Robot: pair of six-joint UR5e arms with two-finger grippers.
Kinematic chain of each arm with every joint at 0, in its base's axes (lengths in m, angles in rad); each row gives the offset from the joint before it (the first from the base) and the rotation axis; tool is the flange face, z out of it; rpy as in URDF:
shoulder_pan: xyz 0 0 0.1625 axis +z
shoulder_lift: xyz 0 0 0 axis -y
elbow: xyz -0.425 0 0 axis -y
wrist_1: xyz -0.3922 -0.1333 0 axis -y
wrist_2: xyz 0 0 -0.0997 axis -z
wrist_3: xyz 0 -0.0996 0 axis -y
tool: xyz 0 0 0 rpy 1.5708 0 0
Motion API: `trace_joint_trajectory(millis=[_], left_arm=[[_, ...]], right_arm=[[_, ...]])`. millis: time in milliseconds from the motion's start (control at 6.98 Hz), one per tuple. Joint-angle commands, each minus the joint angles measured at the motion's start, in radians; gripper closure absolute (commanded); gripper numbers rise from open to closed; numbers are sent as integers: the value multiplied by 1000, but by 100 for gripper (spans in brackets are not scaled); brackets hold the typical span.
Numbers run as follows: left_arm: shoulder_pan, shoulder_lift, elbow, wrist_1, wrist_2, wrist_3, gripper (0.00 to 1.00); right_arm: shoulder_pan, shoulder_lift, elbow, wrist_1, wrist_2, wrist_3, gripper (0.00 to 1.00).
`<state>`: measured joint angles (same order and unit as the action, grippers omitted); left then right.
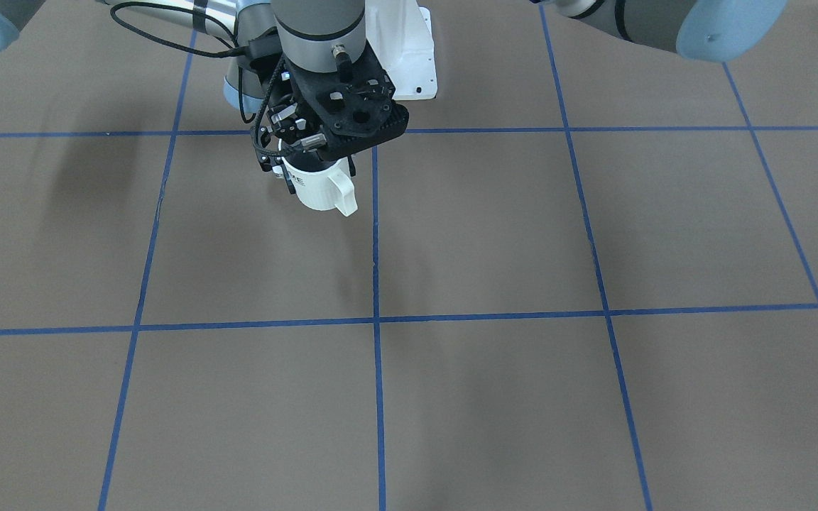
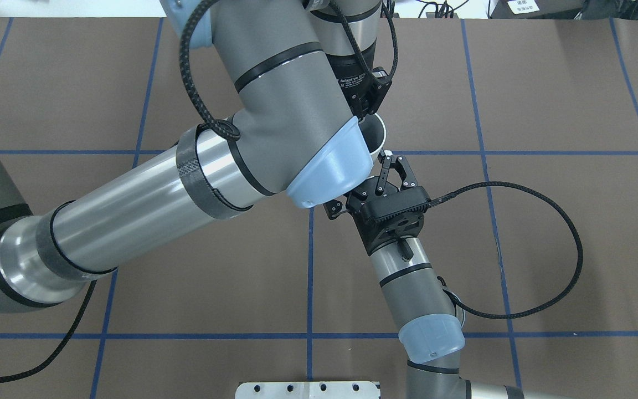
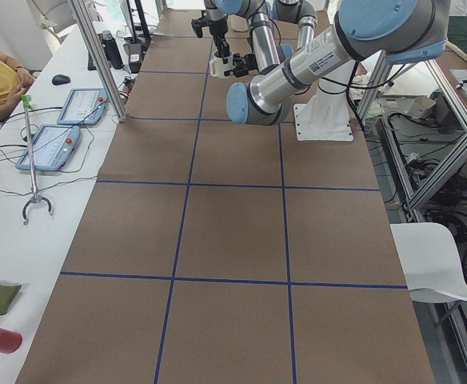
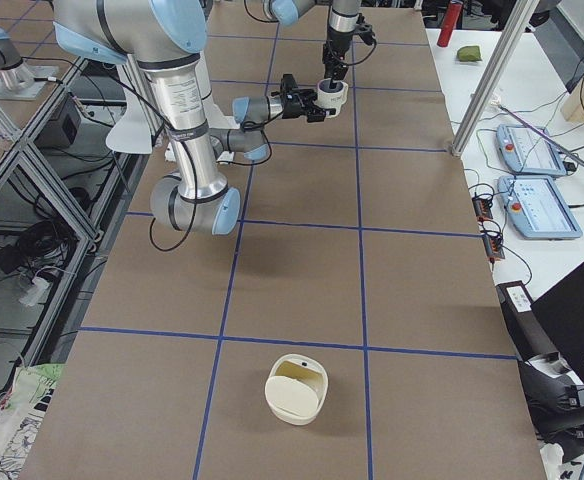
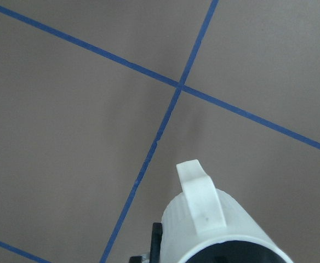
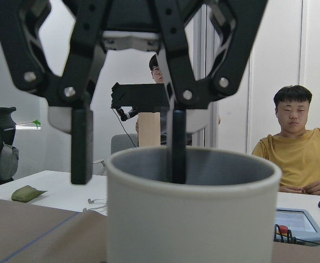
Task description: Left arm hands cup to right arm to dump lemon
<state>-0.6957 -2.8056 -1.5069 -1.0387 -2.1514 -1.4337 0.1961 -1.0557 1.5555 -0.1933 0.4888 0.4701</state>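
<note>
The off-white cup [image 1: 320, 190] hangs upright above the brown table, with its handle toward the operators' side. My left gripper [image 6: 128, 176] comes down over its rim and is open. One finger [image 6: 81, 148] stands just outside the wall and the other [image 6: 176, 148] inside the grey hollow, with a wide gap between them. My right gripper [image 2: 379, 166] reaches in level from the robot's side. Its fingers [image 2: 395, 169] lie to either side of the cup [image 2: 376, 136] and are shut on its body; the left arm hides half of it. The lemon is hidden.
An off-white container [image 4: 295, 390] with a pale yellow inside stands on the table toward its right end. The white arm mount [image 1: 409, 50] sits at the robot's edge. Control tablets [image 3: 57, 144] and a metal post [image 3: 97, 56] line the operators' side, where a seated person [image 6: 300, 153] watches.
</note>
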Motion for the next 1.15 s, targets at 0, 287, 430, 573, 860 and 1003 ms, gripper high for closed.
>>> trace_joint_trajectory(millis=[0,287,430,573,860,1003], left_arm=[[1,1,-2,2,-5,-1,48],[1,1,-3,2,-7,-1,56],[1,1,-3,2,-7,-1,58],[1,0,-3,2,-7,-1,61],[2,0,-3,2,-7,-1,70],[1,0,-3,3,-7,-1,77]], right_arm=[[3,-1,0,2,1,1,62],[6,-3,0,3,1,1,62],[8,-3,0,3,1,1,62],[11,-3,0,3,1,1,62],[13,-3,0,3,1,1,62],[13,-3,0,5,1,1,62]])
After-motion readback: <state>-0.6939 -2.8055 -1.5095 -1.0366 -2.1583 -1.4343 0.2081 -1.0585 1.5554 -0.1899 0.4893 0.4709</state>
